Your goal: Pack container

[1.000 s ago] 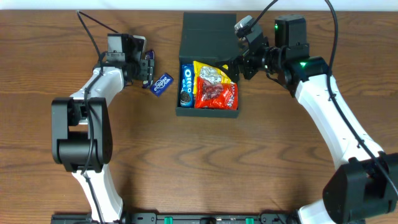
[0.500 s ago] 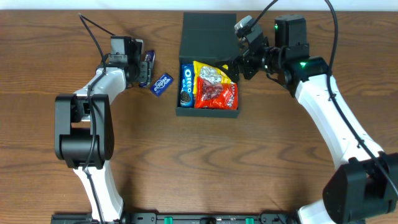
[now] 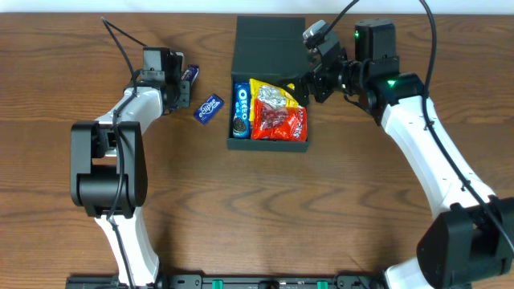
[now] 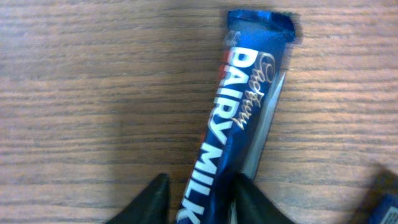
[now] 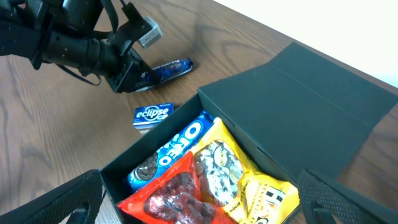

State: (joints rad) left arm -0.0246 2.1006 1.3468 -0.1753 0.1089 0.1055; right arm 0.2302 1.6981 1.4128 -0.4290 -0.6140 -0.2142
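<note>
The left gripper (image 4: 202, 198) straddles the near end of the chocolate bar (image 4: 249, 112), which runs lengthwise away from it, fingers narrowly parted and perhaps not yet pinching, with the open container (image 3: 268, 146) off to its right.

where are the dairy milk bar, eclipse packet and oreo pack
dairy milk bar (image 4: 239, 121), left wrist view, middle of wrapper
eclipse packet (image 3: 210, 107), overhead view, blue top face
oreo pack (image 3: 239, 105), overhead view, logo

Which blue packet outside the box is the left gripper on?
The Dairy Milk bar, straddled by the left gripper; the Eclipse pack lies apart, nearer the box.
</note>
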